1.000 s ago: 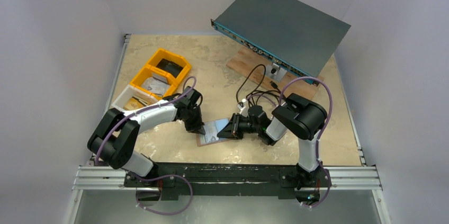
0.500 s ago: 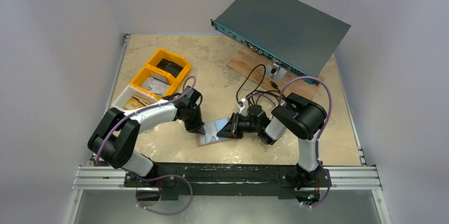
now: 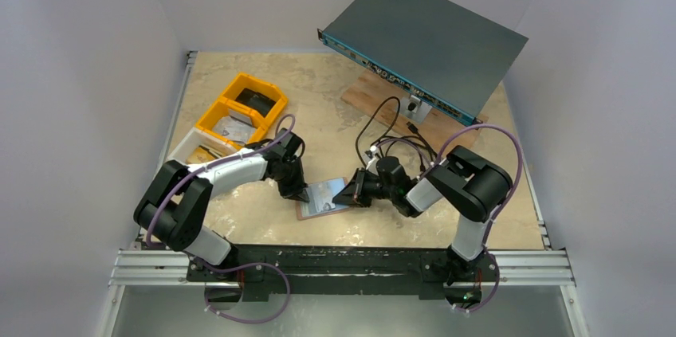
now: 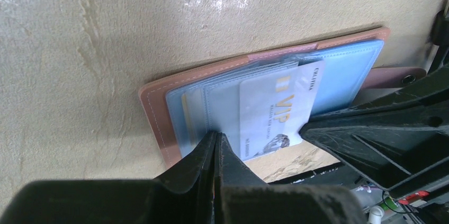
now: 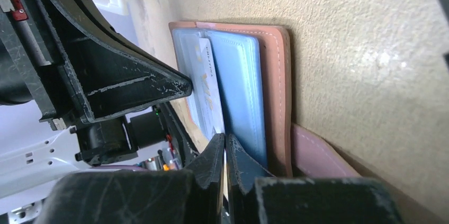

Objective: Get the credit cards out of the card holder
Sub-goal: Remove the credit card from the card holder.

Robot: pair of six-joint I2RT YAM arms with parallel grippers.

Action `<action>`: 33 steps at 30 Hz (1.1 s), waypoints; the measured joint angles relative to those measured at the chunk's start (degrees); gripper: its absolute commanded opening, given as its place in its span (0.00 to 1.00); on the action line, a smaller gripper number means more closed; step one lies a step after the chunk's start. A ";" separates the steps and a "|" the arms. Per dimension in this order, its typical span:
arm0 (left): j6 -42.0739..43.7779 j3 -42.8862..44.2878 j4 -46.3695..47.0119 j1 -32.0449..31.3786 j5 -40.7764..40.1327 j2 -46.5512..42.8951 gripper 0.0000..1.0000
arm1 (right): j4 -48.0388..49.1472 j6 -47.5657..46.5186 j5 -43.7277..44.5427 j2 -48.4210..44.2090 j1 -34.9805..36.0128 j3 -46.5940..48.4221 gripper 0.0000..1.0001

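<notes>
As it lies open, card holder (image 4: 344, 70) pinkish-tan, pale blue inside

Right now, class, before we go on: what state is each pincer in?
Left pincer: closed, tips on the card holder, nothing visibly between them.
Right pincer: closed at the edge of the credit card; a grip cannot be confirmed.

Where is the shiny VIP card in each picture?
Top view: VIP card sits just below the middle.
Left wrist: card in the middle, slightly right.
Right wrist: card left of centre, seen nearly edge-on.
Shared landmark: the tan leather rim of the card holder under it.
</notes>
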 measured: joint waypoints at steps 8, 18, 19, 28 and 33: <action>0.22 0.13 -0.07 0.37 0.63 0.33 0.00 | -6.32 -3.65 2.01 -3.26 -0.37 0.63 0.20; 0.44 0.35 -0.20 0.63 1.27 0.74 0.00 | -3.37 -3.61 -1.05 1.44 -0.37 4.83 0.25; 0.46 0.37 -0.20 0.63 1.40 0.81 0.00 | -3.32 -3.63 -1.20 1.70 -0.37 5.07 0.24; 0.83 1.40 -1.11 0.74 1.95 1.90 0.00 | -3.32 -3.63 -1.42 3.39 -0.39 5.79 0.00; 1.14 1.51 -1.25 0.74 1.90 1.95 0.00 | -4.70 -3.89 -0.68 2.19 -0.37 5.42 0.00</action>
